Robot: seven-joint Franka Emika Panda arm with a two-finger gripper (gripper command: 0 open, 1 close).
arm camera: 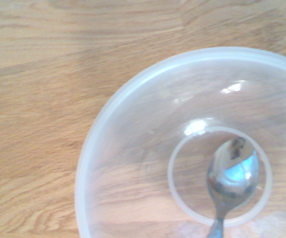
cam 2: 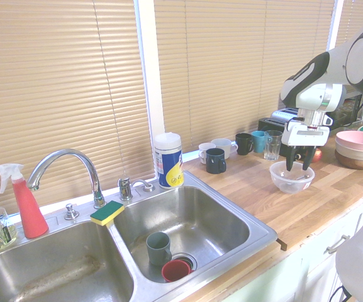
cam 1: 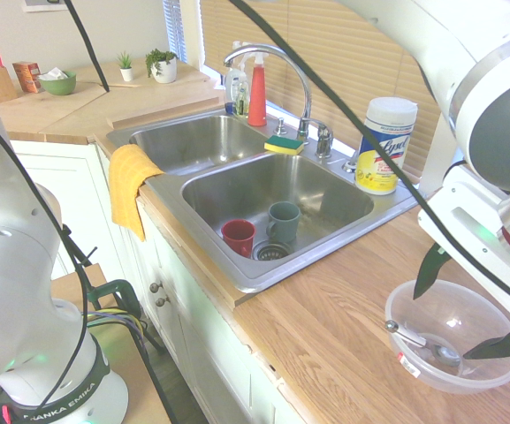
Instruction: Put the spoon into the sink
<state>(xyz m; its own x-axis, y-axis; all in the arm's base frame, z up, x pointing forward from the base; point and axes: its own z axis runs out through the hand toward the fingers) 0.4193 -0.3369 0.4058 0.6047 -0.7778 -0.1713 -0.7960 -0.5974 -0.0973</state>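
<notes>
Spoon (cam 1: pixel 421 343): slim, shiny silver, knobbed handle end, lying inside the clear bowl (cam 1: pixel 414 305) on the wooden counter (cam 1: pixel 325 327), well apart from the sink (cam 1: pixel 325 181). Gripper (cam 1: pixel 467 309) hangs over the bowl, fingers spread, grasping nothing. Wrist view cuts off the spoon's handle.

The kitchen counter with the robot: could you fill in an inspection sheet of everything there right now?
Surface: wooden counter, dry-looking.
Job's things: spoon lies in the clear bowl; sink holds a red cup and a green mug.
Clutter: wipes canister, sponge, spray bottle, yellow cloth, mugs, stacked bowls.
End effector: open, fingers above the bowl.
Cables: black, overhead.
Surroundings: closed blinds.
</notes>
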